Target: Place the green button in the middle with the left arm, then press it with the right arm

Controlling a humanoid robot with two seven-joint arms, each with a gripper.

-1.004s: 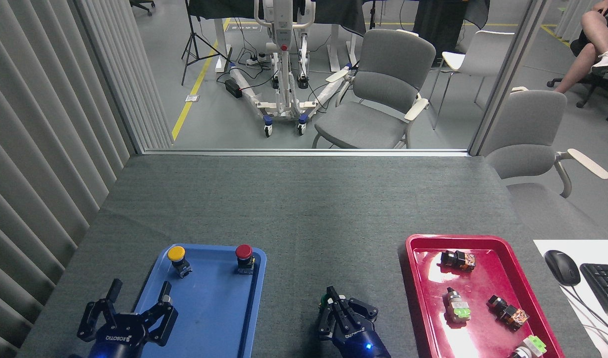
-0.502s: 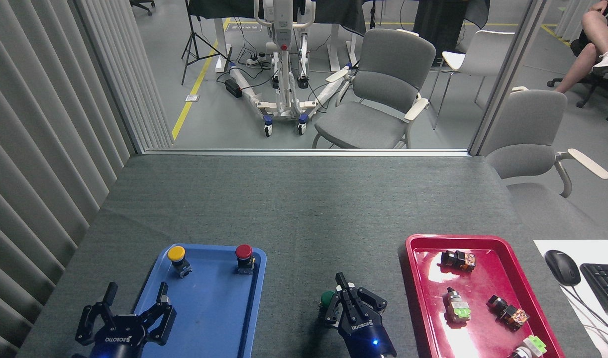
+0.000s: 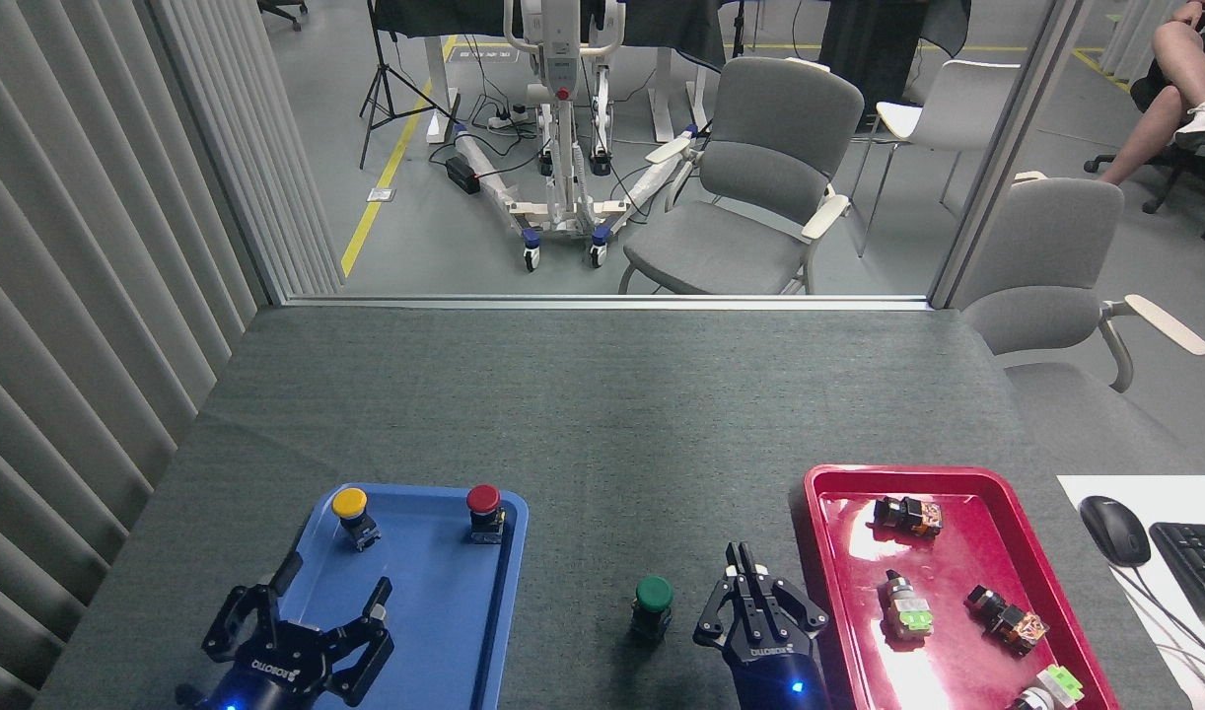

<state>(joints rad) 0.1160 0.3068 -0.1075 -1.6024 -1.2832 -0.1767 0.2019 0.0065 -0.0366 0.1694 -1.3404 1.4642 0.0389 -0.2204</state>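
The green button (image 3: 654, 594) stands on the cloth, low in the middle. The right gripper (image 3: 747, 570), fingers pinched together, should keep backing away to the right. The left gripper (image 3: 331, 587) is spread wide.

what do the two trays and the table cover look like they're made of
Blue tray: probably matte plastic, moulded rim, dull scuffed floor. Red tray: likely glossy plastic, showing bright glare patches. Table cover: seemingly dark grey felt-like fabric, fine woven texture, no shine.

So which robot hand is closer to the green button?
The right gripper. It sits just beside the green button, on its right, fingers together and not touching it. The left gripper is much farther off, open over the blue tray.
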